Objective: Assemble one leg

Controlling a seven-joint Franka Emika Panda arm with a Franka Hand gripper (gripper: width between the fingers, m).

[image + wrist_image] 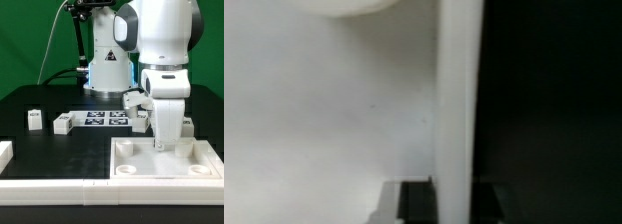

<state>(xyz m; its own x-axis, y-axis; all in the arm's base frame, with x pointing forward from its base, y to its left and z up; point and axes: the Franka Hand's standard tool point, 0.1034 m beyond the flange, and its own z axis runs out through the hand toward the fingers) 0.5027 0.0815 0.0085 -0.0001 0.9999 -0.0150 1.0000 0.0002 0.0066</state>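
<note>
Arm (165, 45) vertical, pincer (168, 142) low over tray-like piece (200, 158).

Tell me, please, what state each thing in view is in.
Gripper: low over the square piece; nearly shut.
Square piece: flat on the table, below the gripper.
Leg at the exterior view's far left: loose on the table, ungripped.
Second leg: loose on the table beside the marker board.
Marker board: flat on the table.
</note>
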